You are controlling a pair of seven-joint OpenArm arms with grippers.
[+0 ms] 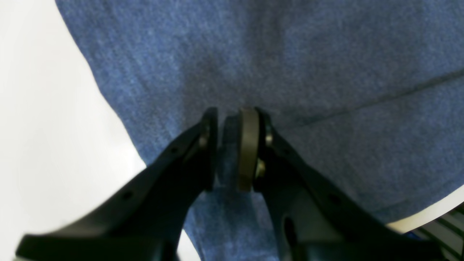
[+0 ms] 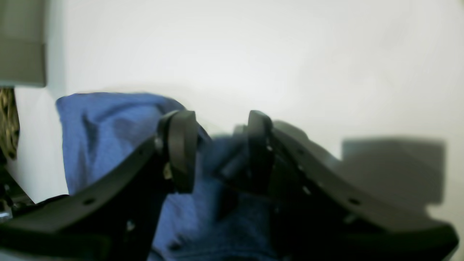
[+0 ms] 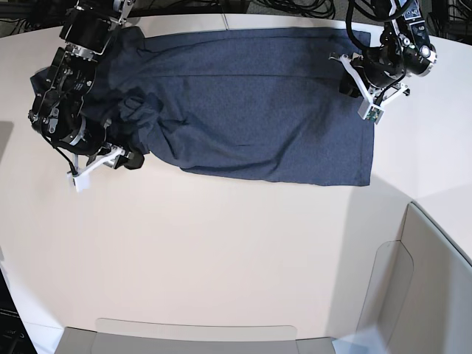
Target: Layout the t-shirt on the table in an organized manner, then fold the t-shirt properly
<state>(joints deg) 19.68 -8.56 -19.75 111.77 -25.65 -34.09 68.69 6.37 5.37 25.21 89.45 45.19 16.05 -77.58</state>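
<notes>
Pale beige tabletop, the table (image 3: 221,258) carries everything, and the t-shirt (image 3: 251,110) lies along its far side. Dark heathered cloth, it is spread fairly flat on the base view's right and bunched into folds on that view's left. It looks soft and light (limp enough to sag and drag from any single hold), so I judge it best taken at hems and corners, a pinch on each side. No containers show; nothing sits on the shirt. The left gripper (image 1: 232,145), at the shirt's flat end, hangs empty above the cloth with nearly meeting pads. The right gripper (image 2: 221,148), at the bunched end, stands partly spread with cloth between its fingers; whether it grips, I cannot tell.
</notes>
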